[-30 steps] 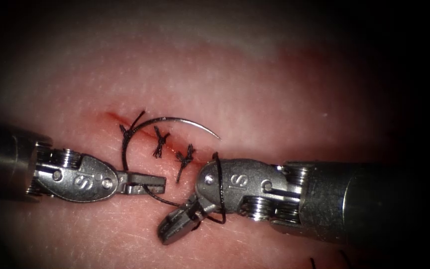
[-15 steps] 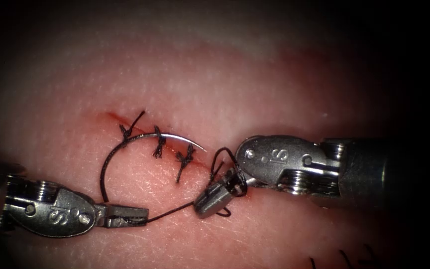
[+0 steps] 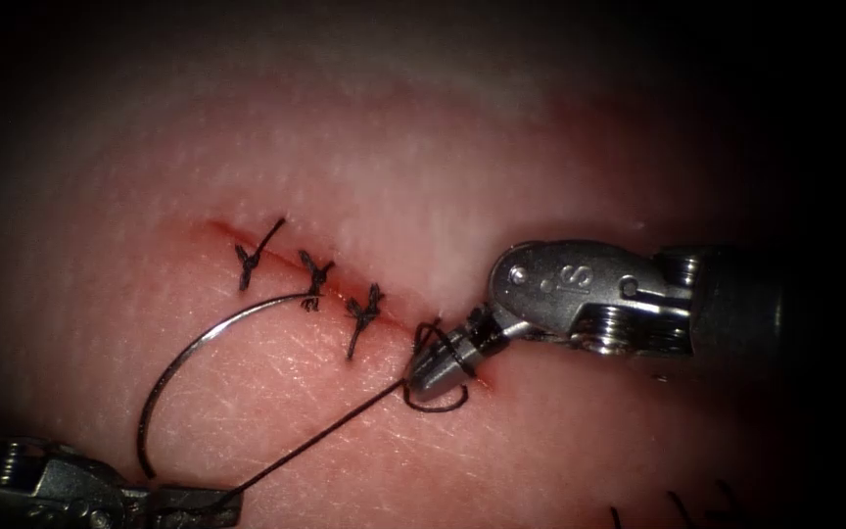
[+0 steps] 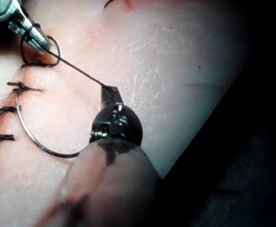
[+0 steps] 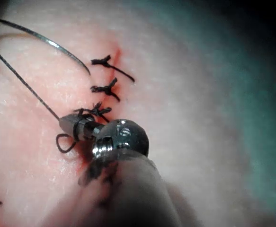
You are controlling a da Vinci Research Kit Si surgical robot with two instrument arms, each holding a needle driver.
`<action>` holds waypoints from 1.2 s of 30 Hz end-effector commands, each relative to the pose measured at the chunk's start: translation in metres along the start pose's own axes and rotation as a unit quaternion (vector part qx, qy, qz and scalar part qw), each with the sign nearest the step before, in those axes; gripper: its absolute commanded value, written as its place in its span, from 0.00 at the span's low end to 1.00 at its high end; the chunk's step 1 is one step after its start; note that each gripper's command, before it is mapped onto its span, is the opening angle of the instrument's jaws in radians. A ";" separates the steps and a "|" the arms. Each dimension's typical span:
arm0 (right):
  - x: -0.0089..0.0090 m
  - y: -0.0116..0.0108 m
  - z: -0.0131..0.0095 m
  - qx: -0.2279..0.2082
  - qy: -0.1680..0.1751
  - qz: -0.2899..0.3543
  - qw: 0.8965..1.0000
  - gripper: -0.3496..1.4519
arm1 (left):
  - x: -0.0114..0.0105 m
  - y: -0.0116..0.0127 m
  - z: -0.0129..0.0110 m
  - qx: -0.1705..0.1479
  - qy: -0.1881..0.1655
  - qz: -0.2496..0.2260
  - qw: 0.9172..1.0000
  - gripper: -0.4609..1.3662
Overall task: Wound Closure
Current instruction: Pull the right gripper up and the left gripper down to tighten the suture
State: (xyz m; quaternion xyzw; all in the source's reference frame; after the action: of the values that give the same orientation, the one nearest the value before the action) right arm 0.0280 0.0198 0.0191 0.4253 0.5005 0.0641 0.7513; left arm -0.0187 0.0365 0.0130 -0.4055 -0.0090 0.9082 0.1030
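My left tool [image 3: 193, 504] sits low and to the left of the cut [image 3: 335, 289], its jaws pressed together on the thread [image 3: 325, 431] right beside the needle's blunt end. My right tool [image 3: 438, 367] rests at the right end of the cut with its jaws closed on thread, loops of it wound round the closed tip. The thread runs taut in a straight diagonal between my two tools, rising from the left one toward the right one. The needle [image 3: 198, 343] hangs above the tissue [image 3: 443, 176] at my left jaws, not in it, on the left of that line. Its arc climbs from beside my left jaws and curves over to the right, and its point reaches the middle of three tied stitches [image 3: 313, 279]. My left tool is much the nearer to the needle; my right tool is well apart from its point.
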 end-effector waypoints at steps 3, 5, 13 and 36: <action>-0.0001 0.0005 -0.0005 -0.005 0.000 0.003 1.000 0.00 | 0.0000 0.0007 -0.0009 0.000 -0.001 0.002 1.000 0.06; -0.0001 0.0008 -0.0008 -0.006 0.000 0.003 1.000 0.00 | 0.0000 0.0010 -0.0014 0.000 -0.001 0.002 1.000 0.06; -0.0006 0.0024 -0.0023 -0.025 -0.002 0.011 1.000 0.00 | 0.0000 0.0029 -0.0045 -0.001 -0.006 0.004 1.000 0.06; -0.0009 0.0060 -0.0035 -0.054 -0.004 0.008 0.999 0.00 | 0.0002 0.0102 -0.0078 0.009 -0.002 0.019 1.000 0.06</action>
State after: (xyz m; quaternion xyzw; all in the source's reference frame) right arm 0.0267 0.0252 0.0235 0.3904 0.4895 0.0944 0.7740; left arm -0.0148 0.0259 0.0066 -0.4021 0.0083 0.9112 0.0894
